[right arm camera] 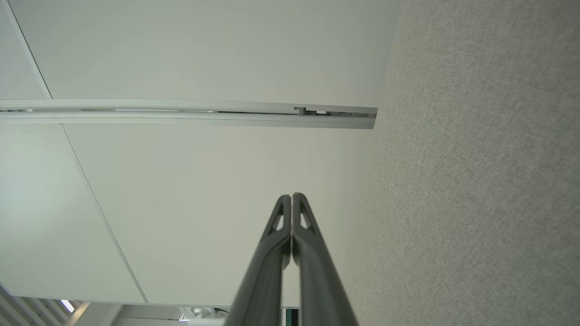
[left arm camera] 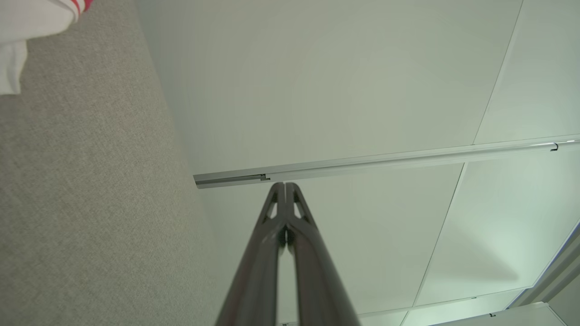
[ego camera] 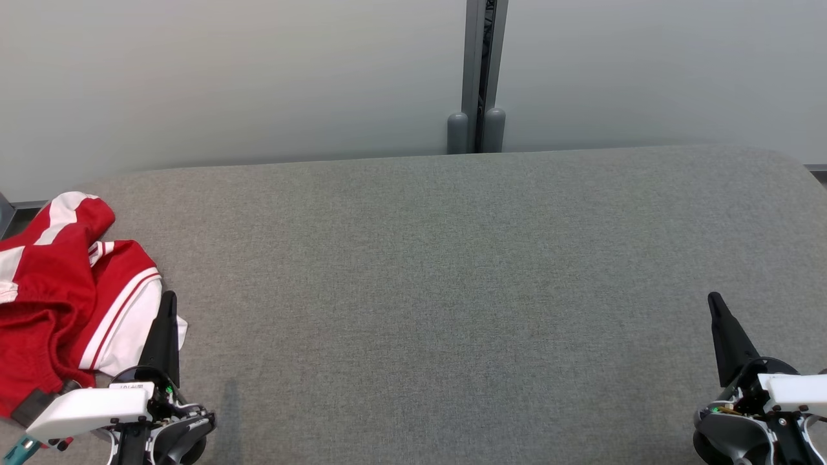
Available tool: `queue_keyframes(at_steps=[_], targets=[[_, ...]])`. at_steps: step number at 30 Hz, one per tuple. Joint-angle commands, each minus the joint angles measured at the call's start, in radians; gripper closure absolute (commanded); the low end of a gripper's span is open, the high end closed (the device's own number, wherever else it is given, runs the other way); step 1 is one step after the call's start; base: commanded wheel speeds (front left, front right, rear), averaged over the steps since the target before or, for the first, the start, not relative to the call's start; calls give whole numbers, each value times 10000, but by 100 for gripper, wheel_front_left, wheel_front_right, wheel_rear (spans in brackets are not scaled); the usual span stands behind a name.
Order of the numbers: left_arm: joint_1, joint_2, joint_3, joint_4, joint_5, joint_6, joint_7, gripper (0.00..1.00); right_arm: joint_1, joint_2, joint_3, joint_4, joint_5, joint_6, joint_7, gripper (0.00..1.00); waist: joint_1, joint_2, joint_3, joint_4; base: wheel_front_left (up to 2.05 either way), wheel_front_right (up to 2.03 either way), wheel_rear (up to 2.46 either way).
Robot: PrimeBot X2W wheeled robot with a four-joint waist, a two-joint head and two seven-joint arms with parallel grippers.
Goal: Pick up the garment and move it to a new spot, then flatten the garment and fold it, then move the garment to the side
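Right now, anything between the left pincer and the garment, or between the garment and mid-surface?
Nothing visible. The garment lies crumpled at the left edge of the grey surface, right beside the shut left pincer. No object shows on the surface from there to its middle.
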Motion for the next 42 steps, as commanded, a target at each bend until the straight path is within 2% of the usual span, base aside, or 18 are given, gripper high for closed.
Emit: queue_keyframes(at_steps=[1, 5, 6, 10, 25, 32, 37, 42], targets=[[-130, 27, 26, -22, -7, -8, 24, 100, -95, -46, 6, -19, -30, 4, 24, 100, 0, 0, 0, 0, 0, 0, 0], [-130, 27, 26, -22, -7, -8, 25, 100, -95, -46, 6, -19, -30, 4, 24, 100, 0, 0, 0, 0, 0, 0, 0], [17, -2, -4, 29, 0, 0, -2, 0, 17, 8, -2, 23, 0, 0, 0, 0, 0, 0, 0, 0, 0, 0, 0], [386, -111, -31, 343, 4, 8, -17, 0, 330, 166, 35, 321, -4, -13, -18, 0, 0, 0, 3, 2, 0, 0, 0], [283, 7, -307, -48, 344, 5, -676, 0, 220, 123, 497, -313, -203, -10, -720, 0, 0, 0, 17, 26, 0, 0, 0], [210, 122, -369, -200, 1178, 4, -1026, 0, 100, 105, 569, -653, -1086, -9, -1030, 0, 0, 0, 17, 34, 0, 0, 0], [165, 158, -418, -408, 2195, 3, -1235, 0, 35, 92, 770, -881, -1795, -7, -1236, 0, 0, 0, 7, 64, 0, 0, 0], [173, 159, -546, -547, 3210, 2, -1429, 0, -24, 80, 1082, -1047, -3124, -6, -1432, 0, 0, 0, -10, 91, 0, 0, 0]])
